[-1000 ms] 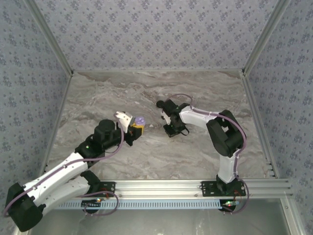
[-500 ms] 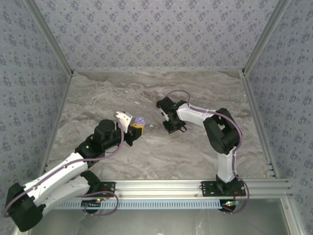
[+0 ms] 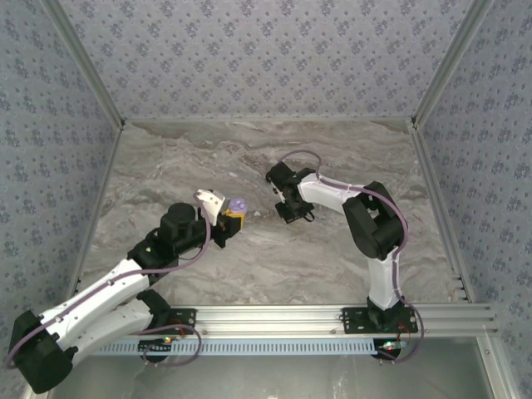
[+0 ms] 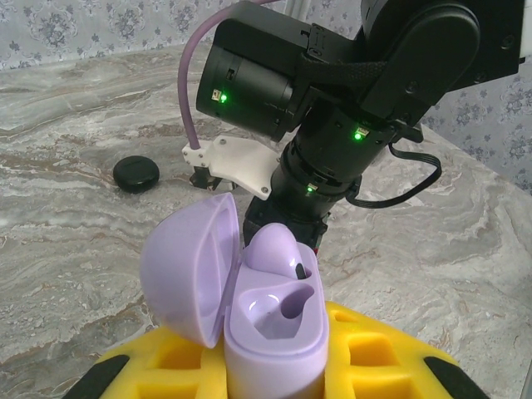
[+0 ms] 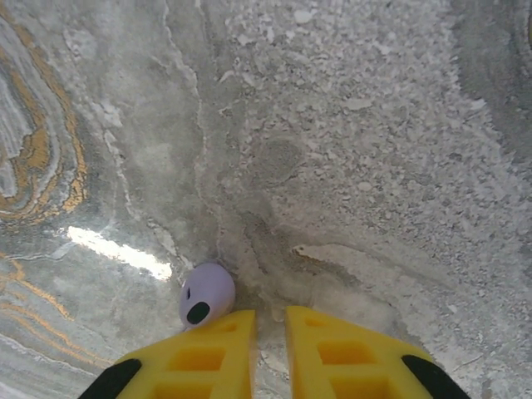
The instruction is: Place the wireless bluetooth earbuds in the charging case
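Earbud [image 5: 206, 293] (glossy lavender), veined marble [image 5: 374, 125], clamshell case [image 4: 273, 332]

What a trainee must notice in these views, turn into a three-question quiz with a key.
1. True or false: the lid of the charging case is shut.
2. The loose earbud lies: A) between the fingers of the right gripper; B) on the table, beside one finger; C) inside the case.
3. Fill in: the left gripper is closed on the ____.
Key: 1 false, the lid stands open; 2 B; 3 charging case.
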You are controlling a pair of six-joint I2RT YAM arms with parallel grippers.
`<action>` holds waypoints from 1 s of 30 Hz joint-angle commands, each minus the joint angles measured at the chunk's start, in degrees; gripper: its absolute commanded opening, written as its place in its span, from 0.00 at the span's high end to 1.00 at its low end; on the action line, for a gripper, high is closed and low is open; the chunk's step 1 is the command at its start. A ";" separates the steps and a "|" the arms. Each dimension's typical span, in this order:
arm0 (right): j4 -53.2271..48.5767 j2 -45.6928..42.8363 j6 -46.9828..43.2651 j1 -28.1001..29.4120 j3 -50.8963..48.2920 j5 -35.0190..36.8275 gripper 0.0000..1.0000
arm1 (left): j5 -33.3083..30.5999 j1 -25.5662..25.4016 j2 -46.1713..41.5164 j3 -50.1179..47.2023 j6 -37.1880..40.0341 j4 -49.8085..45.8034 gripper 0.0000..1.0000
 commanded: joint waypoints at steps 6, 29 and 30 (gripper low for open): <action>-2.49 -5.31 9.51 -0.77 2.35 -3.92 0.59 | 0.43 -0.37 -0.12 3.07 0.51 1.05 0.86; -4.74 4.69 20.58 0.66 8.84 -1.61 0.64 | 0.51 -0.37 -0.07 2.63 0.52 1.40 0.86; -4.95 4.83 20.57 0.75 8.96 -1.52 0.65 | 0.55 -0.37 -0.09 2.64 0.47 1.40 0.86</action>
